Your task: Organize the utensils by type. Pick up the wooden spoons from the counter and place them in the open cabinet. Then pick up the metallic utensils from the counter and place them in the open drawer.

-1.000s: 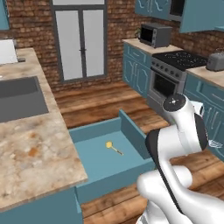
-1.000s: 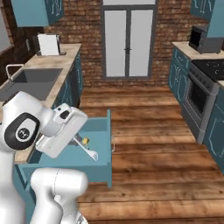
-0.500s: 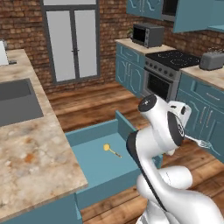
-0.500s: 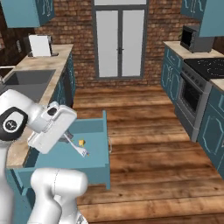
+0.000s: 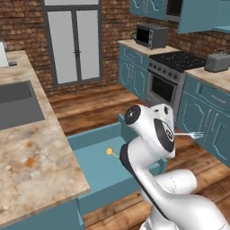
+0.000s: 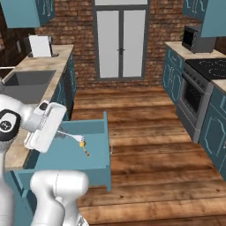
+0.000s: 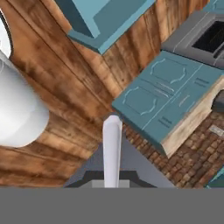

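Behind the arm, left base view: open drawer (image 5: 96, 168), yellow-ended utensil (image 5: 109, 152) near its middle, shaft hidden. Fork (image 5: 191, 134) juts past the wrist.
Right base view: second utensil (image 6: 66, 134) partly hidden.
Hand view: gripper (image 7: 112, 173) pinches the fork handle, tines cut off.

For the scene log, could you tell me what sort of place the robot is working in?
A home kitchen, rendered: a stove with a microwave beside it, a sink set in the marbled counter, and teal cabinets.

Open drawer (image 6: 95, 152) pulled out from counter (image 6: 42, 66); yellow-ended metallic utensil (image 6: 83, 145) inside.
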### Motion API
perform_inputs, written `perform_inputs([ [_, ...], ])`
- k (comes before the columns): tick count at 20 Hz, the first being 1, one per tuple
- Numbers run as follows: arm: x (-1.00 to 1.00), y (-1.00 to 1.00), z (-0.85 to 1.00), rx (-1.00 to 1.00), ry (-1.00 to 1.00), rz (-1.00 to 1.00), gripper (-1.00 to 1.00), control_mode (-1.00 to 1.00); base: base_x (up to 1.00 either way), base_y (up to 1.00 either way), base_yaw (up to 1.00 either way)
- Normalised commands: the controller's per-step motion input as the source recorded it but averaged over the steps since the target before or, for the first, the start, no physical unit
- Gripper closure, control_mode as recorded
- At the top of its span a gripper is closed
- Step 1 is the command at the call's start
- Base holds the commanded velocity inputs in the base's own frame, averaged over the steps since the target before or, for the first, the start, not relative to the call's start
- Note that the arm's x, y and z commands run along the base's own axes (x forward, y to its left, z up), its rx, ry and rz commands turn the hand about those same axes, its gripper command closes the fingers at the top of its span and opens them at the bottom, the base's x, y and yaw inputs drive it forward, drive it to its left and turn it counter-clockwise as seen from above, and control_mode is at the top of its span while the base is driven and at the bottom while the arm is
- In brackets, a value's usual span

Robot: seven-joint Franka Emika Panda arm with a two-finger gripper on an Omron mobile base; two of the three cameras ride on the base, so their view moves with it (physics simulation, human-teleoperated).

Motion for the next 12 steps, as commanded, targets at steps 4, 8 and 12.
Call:
perform_inputs([
  [4,0.12,0.08,-0.30,-0.22,0.31,0.66,1.00,-1.00,0.00,0.00,0.00],
  [8,0.07,0.15,-0.14,-0.17,0.35,0.66,1.00,-1.00,0.00,0.00,0.00],
  [12,0.30,0.34,0.05,-0.01,0.40,0.41,1.00,-1.00,0.00,0.00,0.00],
])
